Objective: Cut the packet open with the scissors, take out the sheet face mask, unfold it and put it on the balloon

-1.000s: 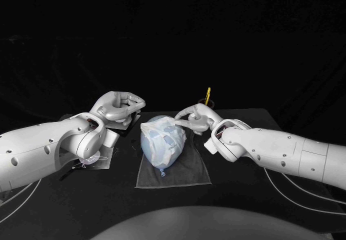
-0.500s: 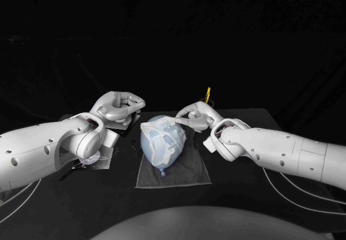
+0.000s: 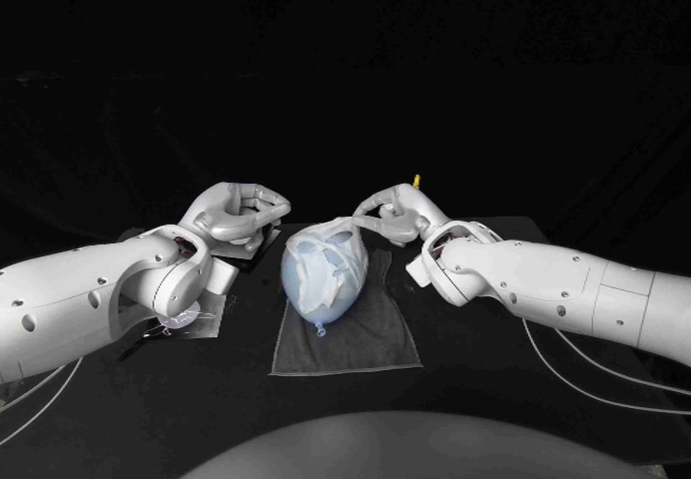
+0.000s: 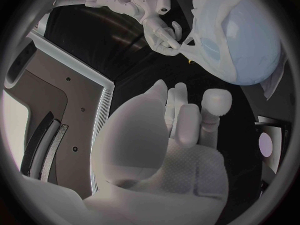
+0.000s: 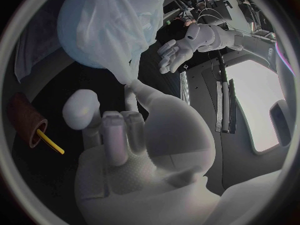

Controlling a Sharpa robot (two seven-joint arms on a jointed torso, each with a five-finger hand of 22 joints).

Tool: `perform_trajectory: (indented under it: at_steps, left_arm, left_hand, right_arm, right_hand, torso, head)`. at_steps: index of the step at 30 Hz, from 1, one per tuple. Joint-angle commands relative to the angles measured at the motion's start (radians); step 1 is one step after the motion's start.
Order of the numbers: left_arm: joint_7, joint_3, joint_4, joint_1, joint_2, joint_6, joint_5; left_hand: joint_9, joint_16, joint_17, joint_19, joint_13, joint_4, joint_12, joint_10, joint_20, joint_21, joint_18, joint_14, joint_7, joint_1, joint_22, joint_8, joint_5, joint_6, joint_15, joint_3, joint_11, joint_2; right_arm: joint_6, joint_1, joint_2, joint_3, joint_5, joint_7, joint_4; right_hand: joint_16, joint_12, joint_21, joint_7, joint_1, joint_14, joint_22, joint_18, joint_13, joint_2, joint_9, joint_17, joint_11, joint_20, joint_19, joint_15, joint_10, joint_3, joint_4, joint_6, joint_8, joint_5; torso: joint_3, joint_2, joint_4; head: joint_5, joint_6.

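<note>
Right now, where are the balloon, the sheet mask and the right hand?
balloon [image 4: 250,50], left wrist view, bare rounded side.
sheet mask [image 5: 132,41], right wrist view, stretch pulled off the balloon.
right hand [image 3: 394,213], head view, middle of the hand, pinching the sheet mask.

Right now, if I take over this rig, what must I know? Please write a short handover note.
Left hand: holds nothing, beside the balloon, apart from it.
Right hand: pinches the edge of the sheet mask at the balloon's far end.
Things: the balloon lies on a grey cloth on the table, with the mask draped over it.
Done: the mask is out of its packet, unfolded and over the balloon.
Left: probably only to settle the pinched edge onto the balloon and let go.
</note>
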Motion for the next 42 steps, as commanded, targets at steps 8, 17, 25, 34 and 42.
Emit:
perform_trajectory:
  at_steps: [8,17,25,34,42]
  left_arm:
    - [0.011,0.001,0.004,0.0,0.003,0.019,0.004]
    - [0.009,0.001,0.005,0.0,0.004,0.022,0.004]
    - [-0.041,0.001,0.0,0.0,0.007,0.045,-0.021]
    - [-0.148,0.003,-0.025,0.0,0.029,-0.013,-0.216]
    - [-0.243,0.006,-0.068,0.001,0.064,-0.035,-0.398]
  left_hand:
    - [-0.001,0.005,0.001,0.006,0.0,0.001,0.002,-0.009,-0.002,0.003,-0.02,0.006,0.003,0.0,0.001,-0.006,0.002,0.0,0.002,0.007,-0.001,0.0]
    - [-0.002,0.005,0.004,0.004,0.001,0.002,0.003,-0.01,-0.002,0.003,-0.02,0.006,0.004,-0.001,-0.001,-0.006,0.002,-0.002,0.003,0.007,0.0,-0.002]
    - [-0.012,-0.004,-0.034,-0.031,-0.008,0.003,-0.021,-0.052,0.004,-0.028,-0.011,-0.015,0.01,-0.003,-0.056,-0.024,0.002,-0.032,0.01,0.015,0.009,-0.006]
    - [-0.051,-0.105,-0.367,-0.203,-0.145,-0.024,-0.233,-0.227,0.041,-0.194,0.035,-0.196,0.025,0.04,-0.311,-0.071,0.002,-0.042,0.048,0.066,0.05,-0.013]
    - [-0.072,-0.1,-0.372,-0.196,-0.196,-0.023,-0.272,-0.172,0.038,-0.183,0.034,-0.194,0.013,0.048,-0.299,-0.094,0.002,0.011,0.043,0.121,0.044,-0.023]
  right_arm:
    - [0.172,0.027,0.021,0.001,-0.197,-0.149,-0.036]
    - [0.092,0.034,0.04,0.001,-0.295,-0.204,-0.063]
    - [-0.007,0.035,0.048,0.001,-0.303,-0.198,-0.069]
    - [-0.054,0.035,0.039,0.001,-0.275,-0.166,-0.048]
    - [-0.063,0.035,0.033,0.001,-0.263,-0.15,-0.025]
  right_hand:
    - [0.004,0.005,-0.012,-0.007,0.001,0.104,-0.008,0.019,0.263,0.007,0.045,0.264,-0.007,-0.007,-0.005,-0.007,0.106,0.009,-0.002,0.005,0.016,0.005]
    - [0.004,0.005,-0.014,-0.007,0.001,0.104,-0.009,0.02,0.263,0.006,0.049,0.264,-0.007,-0.008,-0.006,-0.007,0.106,0.013,-0.006,0.0,0.02,0.005]
    - [0.004,0.005,-0.013,-0.007,0.001,0.104,-0.008,0.019,0.263,0.005,0.051,0.264,-0.007,-0.008,-0.006,-0.008,0.106,0.015,-0.008,-0.001,0.021,0.005]
    - [0.004,0.005,-0.01,-0.007,0.001,0.104,-0.005,0.018,0.263,0.005,0.053,0.264,-0.007,-0.009,-0.004,-0.008,0.106,0.017,-0.009,-0.002,0.023,0.005]
    - [0.004,0.005,-0.01,-0.007,0.001,0.104,-0.005,0.018,0.263,0.005,0.053,0.264,-0.007,-0.009,-0.004,-0.008,0.106,0.018,-0.009,-0.002,0.023,0.005]
  torso:
    - [-0.0006,0.001,0.0004]
    - [0.0005,0.0,-0.0008]
    - [0.0009,0.001,0.0]
    - [0.0005,0.0,-0.0008]
    - [0.0004,0.001,-0.0009]
  head:
    - [0.001,0.0]
    - [0.004,0.0]
    - [0.008,0.0]
    - [0.012,0.0]
    - [0.013,0.0]
